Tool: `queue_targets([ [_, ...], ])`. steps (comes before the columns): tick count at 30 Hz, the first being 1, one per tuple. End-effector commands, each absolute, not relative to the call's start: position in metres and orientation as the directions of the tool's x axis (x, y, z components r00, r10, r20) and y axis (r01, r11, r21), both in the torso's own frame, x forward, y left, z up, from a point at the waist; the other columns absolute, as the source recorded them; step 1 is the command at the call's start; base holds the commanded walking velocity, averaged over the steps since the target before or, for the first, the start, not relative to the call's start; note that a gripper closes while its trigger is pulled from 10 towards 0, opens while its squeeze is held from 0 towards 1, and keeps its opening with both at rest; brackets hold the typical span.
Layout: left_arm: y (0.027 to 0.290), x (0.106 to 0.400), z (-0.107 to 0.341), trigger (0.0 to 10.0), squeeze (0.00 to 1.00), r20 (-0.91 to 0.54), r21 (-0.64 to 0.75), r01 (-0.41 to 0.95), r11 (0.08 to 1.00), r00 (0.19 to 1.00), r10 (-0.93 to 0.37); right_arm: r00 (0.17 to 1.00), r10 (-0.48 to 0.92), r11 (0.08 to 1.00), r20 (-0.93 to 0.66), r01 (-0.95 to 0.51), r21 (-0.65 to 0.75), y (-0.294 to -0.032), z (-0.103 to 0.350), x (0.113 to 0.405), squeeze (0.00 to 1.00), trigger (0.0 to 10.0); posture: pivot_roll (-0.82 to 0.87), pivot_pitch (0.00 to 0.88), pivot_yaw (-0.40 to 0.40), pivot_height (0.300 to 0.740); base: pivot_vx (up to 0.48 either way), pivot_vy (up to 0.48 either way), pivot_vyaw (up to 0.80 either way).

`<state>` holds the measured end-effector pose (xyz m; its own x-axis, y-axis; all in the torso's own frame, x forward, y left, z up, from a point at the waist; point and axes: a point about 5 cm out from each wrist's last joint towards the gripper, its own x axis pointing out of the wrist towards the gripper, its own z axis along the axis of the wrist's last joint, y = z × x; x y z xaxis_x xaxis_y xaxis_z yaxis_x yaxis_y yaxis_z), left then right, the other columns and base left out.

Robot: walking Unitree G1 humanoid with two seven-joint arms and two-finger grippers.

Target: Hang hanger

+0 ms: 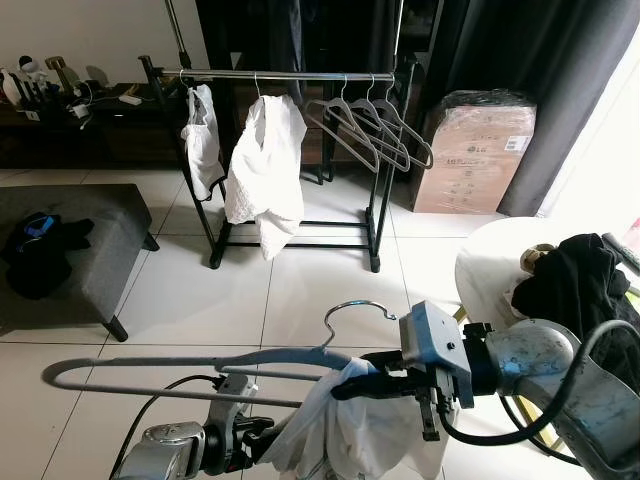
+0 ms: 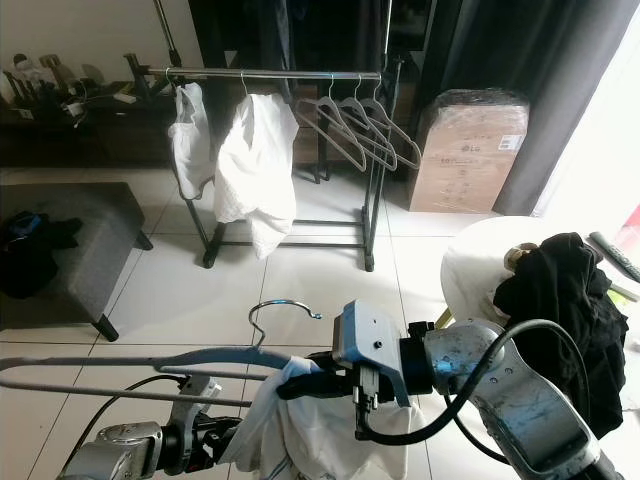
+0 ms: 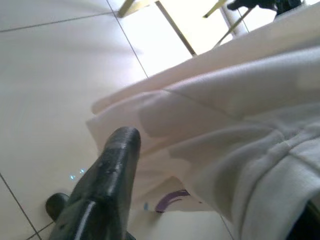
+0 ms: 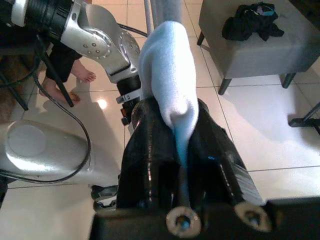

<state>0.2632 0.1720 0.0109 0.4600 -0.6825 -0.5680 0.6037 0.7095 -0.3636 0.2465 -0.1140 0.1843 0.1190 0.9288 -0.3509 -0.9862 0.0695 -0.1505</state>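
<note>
Two silver arms are sharing one load low in front of the robot: a grey plastic hanger [image 1: 190, 362] draped with a white cloth garment [image 1: 350, 425]. The right gripper [image 4: 181, 150], seen in the right wrist view, is clenching a fold of that garment between its black fingers [image 4: 150, 160], close to the hanger's neck beneath the metal hook [image 1: 350, 312]. The left gripper [image 3: 107, 185] is lying against the garment's underside; whether it is grasping anything cannot be told. The hanger's long axis is running side to side across the robot's front, its bar reaching out to the left. The chrome clothes rail [image 1: 290, 75] on its black stand is standing well apart, straight ahead across the white tiled floor [image 1: 290, 290], already carrying two white garments [image 1: 262, 170] and three empty grey hangers [image 1: 375, 130]. Judged from this, the rail lies forward of and above both grippers, the right arm being nearer the hook.
</note>
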Motion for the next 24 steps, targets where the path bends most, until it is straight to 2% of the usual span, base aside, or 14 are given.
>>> queue_targets([
  [1,0.178,0.262,0.008,0.0,0.00,-0.584,-0.343,0.587,0.733,0.478,-0.656,0.116,0.928,0.059,-0.353,-0.984,-0.170,-0.112,0.185,0.246,0.00,0.0,-0.10,0.123,-0.016,0.740,0.000,0.000,0.00],
  [12,0.186,0.259,0.008,0.0,0.00,-0.584,-0.325,0.564,0.759,0.511,-0.630,0.174,0.901,0.109,-0.397,-0.977,-0.181,-0.122,0.175,0.253,0.00,0.0,-0.10,0.124,-0.014,0.740,0.000,0.000,0.00],
  [24,0.203,0.255,0.002,0.0,0.00,-0.675,-0.208,0.512,0.833,0.542,-0.502,0.241,0.849,0.157,-0.470,-0.965,-0.211,-0.142,0.167,0.259,0.00,0.0,-0.10,0.124,-0.012,0.740,0.000,0.000,0.00],
])
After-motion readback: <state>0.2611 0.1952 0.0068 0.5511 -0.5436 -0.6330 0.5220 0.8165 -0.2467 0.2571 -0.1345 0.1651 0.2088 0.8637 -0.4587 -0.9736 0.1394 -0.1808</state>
